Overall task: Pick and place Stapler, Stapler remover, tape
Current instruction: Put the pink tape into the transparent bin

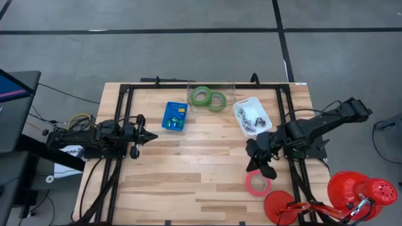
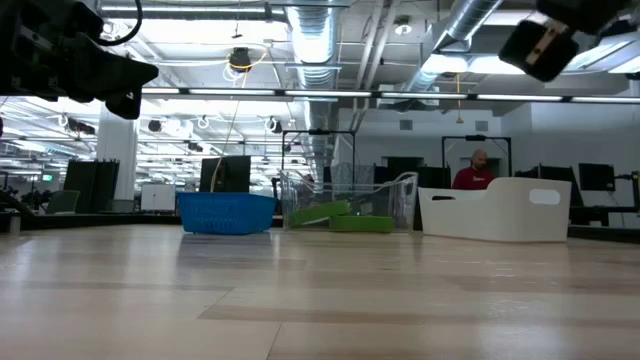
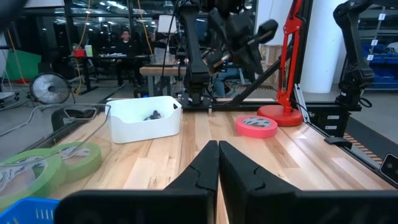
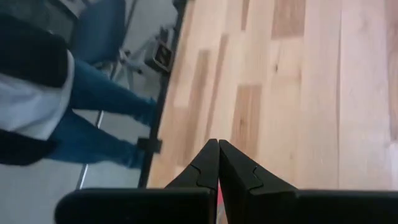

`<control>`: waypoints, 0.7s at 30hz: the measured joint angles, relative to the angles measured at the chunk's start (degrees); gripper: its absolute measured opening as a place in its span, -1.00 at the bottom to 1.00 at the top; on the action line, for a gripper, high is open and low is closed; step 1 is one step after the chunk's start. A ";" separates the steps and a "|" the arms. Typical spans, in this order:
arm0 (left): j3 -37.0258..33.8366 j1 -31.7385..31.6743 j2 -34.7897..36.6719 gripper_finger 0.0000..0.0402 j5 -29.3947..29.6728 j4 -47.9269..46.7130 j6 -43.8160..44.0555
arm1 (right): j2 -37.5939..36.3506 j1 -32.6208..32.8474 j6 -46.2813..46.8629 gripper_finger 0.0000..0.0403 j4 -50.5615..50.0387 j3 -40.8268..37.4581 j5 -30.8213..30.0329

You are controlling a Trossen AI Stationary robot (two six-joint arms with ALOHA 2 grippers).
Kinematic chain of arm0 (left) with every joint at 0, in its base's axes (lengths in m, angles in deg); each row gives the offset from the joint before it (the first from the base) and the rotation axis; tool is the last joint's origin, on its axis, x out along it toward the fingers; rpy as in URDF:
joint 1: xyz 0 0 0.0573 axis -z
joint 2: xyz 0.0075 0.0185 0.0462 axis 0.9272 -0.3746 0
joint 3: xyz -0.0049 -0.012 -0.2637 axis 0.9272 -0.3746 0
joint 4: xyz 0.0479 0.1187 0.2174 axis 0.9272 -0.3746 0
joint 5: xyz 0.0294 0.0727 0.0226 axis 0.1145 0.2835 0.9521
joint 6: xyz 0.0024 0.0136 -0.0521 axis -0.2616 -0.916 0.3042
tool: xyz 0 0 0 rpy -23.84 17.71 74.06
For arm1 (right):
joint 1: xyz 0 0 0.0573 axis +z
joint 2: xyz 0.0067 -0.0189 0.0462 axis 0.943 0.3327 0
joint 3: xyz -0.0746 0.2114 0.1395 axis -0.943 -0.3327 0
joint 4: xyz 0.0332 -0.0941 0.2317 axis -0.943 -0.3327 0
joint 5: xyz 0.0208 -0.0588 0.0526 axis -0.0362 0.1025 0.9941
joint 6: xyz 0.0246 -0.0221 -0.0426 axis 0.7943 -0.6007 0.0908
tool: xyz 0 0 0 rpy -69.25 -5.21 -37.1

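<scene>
Right claw pressed together, empty, poised just beside pinkish-red tape, likely for pickup. Two green tapes in clear bin, beyond it. Left claw pressed together, waiting well apart.

table: holds everything
clear bin: far edge, middle; two tape rolls inside
basket: left of clear bin
tub: right of clear bin
third tape roll: on table, near right, below right gripper
left gripper: left side
</scene>
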State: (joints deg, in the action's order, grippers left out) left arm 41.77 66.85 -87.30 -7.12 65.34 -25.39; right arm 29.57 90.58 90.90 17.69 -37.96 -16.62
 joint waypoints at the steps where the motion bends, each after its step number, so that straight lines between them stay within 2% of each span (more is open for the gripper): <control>1: 0.00 -0.01 0.00 -0.98 0.00 0.02 0.00 | 0.90 0.27 0.00 -1.00 -0.46 0.00 -0.03; 10: 0.00 -0.01 0.00 -0.98 0.00 0.06 0.00 | 8.15 0.31 -0.46 -0.94 -5.52 -0.04 -0.05; 17: 0.00 -0.01 0.02 -0.98 0.00 0.25 0.00 | 11.04 0.28 -7.61 -0.61 -8.73 -0.05 -0.25; 21: 0.00 -0.02 0.02 -0.98 0.00 0.53 0.00 | 11.02 1.06 -13.22 -0.38 -9.95 -0.07 -3.07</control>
State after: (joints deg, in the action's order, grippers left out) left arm 41.77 66.83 -87.28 -7.12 65.86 -25.39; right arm 40.59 91.64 77.68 7.74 -38.03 -19.70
